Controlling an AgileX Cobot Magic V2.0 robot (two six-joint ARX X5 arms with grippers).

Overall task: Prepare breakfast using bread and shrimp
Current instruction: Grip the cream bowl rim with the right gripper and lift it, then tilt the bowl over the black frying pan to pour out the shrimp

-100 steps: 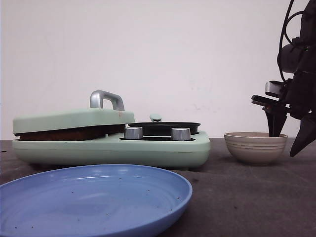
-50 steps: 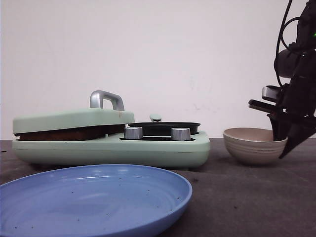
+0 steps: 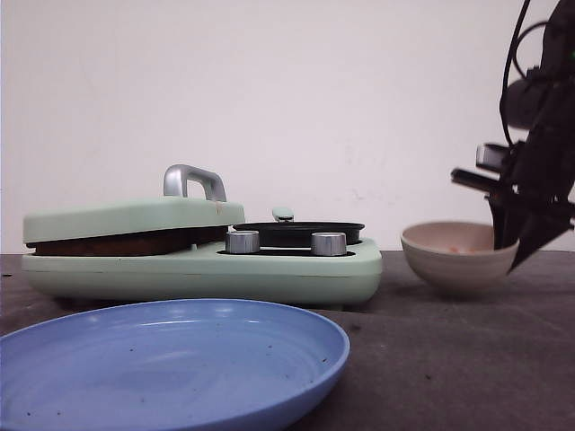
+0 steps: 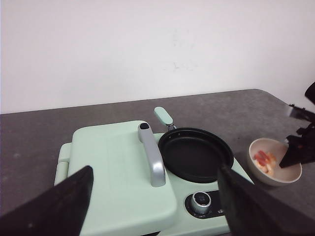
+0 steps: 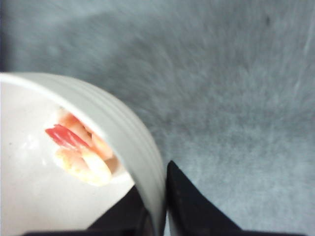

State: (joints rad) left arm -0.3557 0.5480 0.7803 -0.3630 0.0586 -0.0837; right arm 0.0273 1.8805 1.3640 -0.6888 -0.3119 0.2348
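Shrimp (image 5: 81, 152), orange-pink and white, lie in a beige ribbed bowl (image 5: 123, 128) at the right of the table. My right gripper (image 5: 156, 191) is shut on the bowl's rim, one finger inside and one outside. In the front view the bowl (image 3: 454, 260) is tilted and held by the right gripper (image 3: 512, 242). A brown strip of bread (image 3: 117, 242) shows under the closed lid of the green cooker (image 3: 198, 269). My left gripper (image 4: 155, 196) hangs open above the cooker's lid handle (image 4: 152, 157), holding nothing. The shrimp (image 4: 264, 160) also show in the left wrist view.
A black round pan (image 4: 195, 155) sits on the cooker's right half, next to the bowl. Two silver knobs (image 3: 243, 241) face the front. A large blue plate (image 3: 171, 359) lies at the table's near edge, left of centre.
The right gripper has closed on the bowl's rim and risen a little. The bowl has come up on its left side and now tilts its mouth toward the front camera and a little rightward. The left arm's view has no earlier frame.
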